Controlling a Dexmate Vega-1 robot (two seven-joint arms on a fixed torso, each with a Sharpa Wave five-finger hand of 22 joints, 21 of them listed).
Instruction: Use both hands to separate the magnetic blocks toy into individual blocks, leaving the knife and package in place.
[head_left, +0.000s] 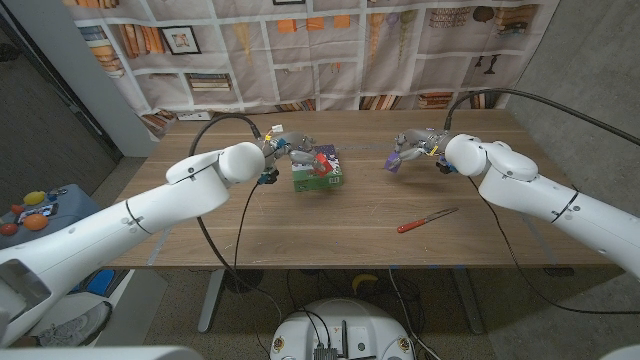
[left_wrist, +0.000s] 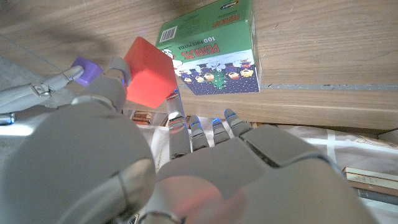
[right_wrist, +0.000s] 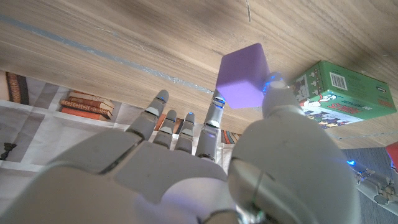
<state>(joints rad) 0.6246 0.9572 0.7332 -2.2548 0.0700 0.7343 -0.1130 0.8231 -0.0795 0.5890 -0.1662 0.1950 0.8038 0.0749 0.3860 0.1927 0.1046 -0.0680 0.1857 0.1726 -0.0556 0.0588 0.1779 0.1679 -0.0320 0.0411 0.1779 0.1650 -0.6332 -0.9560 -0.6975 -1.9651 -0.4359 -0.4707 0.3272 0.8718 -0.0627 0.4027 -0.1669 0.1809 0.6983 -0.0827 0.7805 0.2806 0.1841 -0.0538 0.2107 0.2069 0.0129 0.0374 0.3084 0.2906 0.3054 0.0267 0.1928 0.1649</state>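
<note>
My left hand (head_left: 287, 150) pinches a red block (head_left: 322, 160) just above the green package (head_left: 318, 178). In the left wrist view the red block (left_wrist: 149, 70) sits between the thumb and a finger of my left hand (left_wrist: 186, 168), in front of the package (left_wrist: 214, 53). My right hand (head_left: 418, 147) holds a purple block (head_left: 395, 158) well apart, just right of the table's centre. The right wrist view has that purple block (right_wrist: 242, 78) pinched at the fingertips of my right hand (right_wrist: 180, 168). A red-handled knife (head_left: 427, 220) lies on the table nearer to me.
The wooden table (head_left: 350, 235) has bare room in the middle and front. A black cable (head_left: 215, 130) loops over my left arm. A printed bookshelf backdrop (head_left: 330, 50) hangs behind the table. The package (right_wrist: 342, 93) also lies beyond the purple block in the right wrist view.
</note>
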